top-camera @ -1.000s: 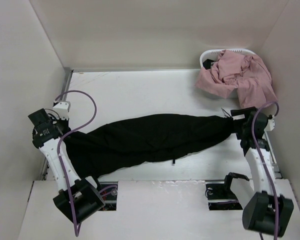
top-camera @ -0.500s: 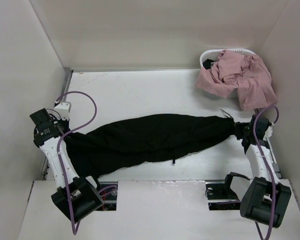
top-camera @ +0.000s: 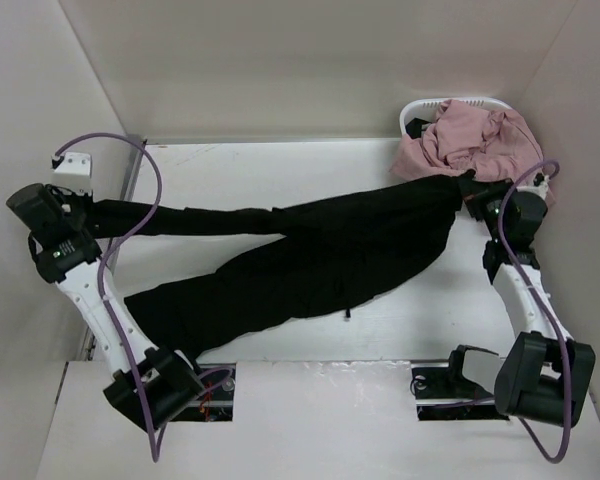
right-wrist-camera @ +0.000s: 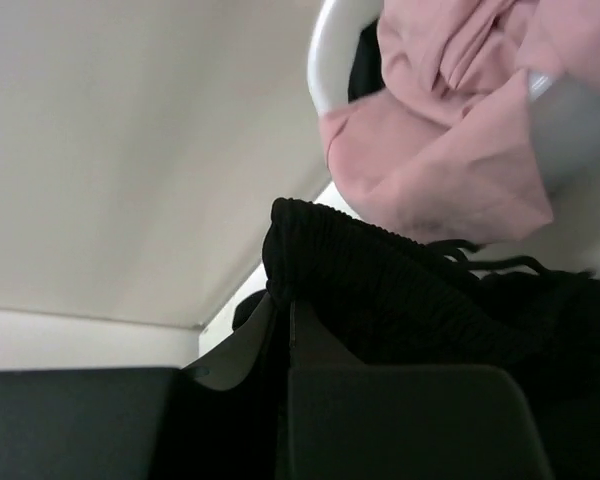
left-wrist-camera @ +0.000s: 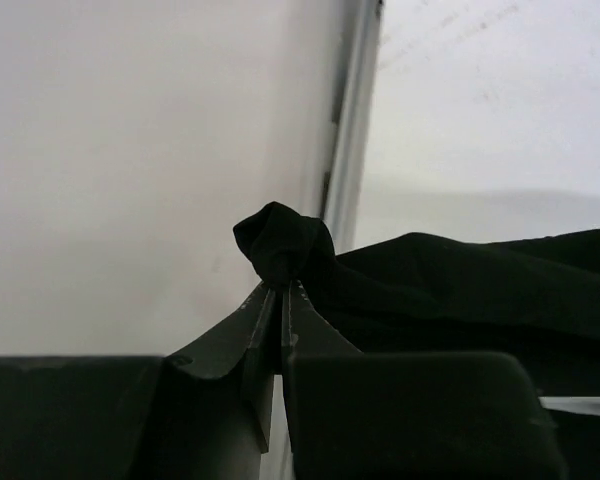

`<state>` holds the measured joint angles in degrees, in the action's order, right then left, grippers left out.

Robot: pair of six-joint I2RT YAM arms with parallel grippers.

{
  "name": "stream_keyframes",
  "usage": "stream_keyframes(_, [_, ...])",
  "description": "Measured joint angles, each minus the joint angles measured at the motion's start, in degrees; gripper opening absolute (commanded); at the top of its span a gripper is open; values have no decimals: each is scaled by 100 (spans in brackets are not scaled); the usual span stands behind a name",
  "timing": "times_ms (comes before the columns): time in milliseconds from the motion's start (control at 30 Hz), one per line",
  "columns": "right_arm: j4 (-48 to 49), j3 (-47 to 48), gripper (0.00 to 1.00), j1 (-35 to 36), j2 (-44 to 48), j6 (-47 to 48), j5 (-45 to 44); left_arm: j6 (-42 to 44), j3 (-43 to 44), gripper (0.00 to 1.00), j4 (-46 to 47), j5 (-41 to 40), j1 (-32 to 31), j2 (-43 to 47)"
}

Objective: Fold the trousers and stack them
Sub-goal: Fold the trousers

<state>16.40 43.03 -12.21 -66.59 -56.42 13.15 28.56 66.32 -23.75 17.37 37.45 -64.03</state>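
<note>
Black trousers (top-camera: pixel 320 255) hang stretched across the table between both arms, lifted at each end. My left gripper (top-camera: pixel 88 212) at the far left is shut on the end of one trouser leg (left-wrist-camera: pixel 280 245), which bunches above the closed jaws. The other leg (top-camera: pixel 195 305) droops to the table at the front left. At the right, my right gripper (top-camera: pixel 472 188) is shut on the ribbed waistband (right-wrist-camera: pixel 380 275), close to the basket. Pink trousers (top-camera: pixel 475 150) lie heaped in and over a white basket (top-camera: pixel 425 106) at the back right; the right wrist view has this pink cloth (right-wrist-camera: pixel 450 150) just beyond the waistband.
White walls enclose the table on the left, back and right. A metal strip (left-wrist-camera: pixel 348 150) runs along the left wall's foot. Purple cables (top-camera: pixel 130 200) loop from both arms. The arm bases (top-camera: pixel 155 390) sit at the near edge.
Both arms rose and moved toward the back, lifting the waistband and one leg of the black trousers off the table. The right gripper closed on the waistband. One leg now pulls taut to the left; the other still lies on the table.
</note>
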Motion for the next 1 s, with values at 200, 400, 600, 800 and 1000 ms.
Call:
stream_keyframes(200, [494, -1449, 3, -326, 109, 79, 149, 435, -463, 0, -420, 313, 291, 601])
stream_keyframes(400, [-37, -1834, 17, -841, -640, 52, 219, 1641, -1067, 0, -2194, 319, 527, 695])
stream_keyframes(600, [-238, -1635, 50, -992, -1121, 72, 236, 3228, -1084, 0, -3654, 20, 1010, 911])
stream_keyframes(800, [-273, -1167, 78, -881, -1696, 120, 304, 4542, -1412, 0, -4548, -470, 1150, 1139])
stream_keyframes(1000, [-382, -1043, 100, -446, -1731, 138, 313, 5012, -1521, 8, -4962, -691, 1163, 1150])
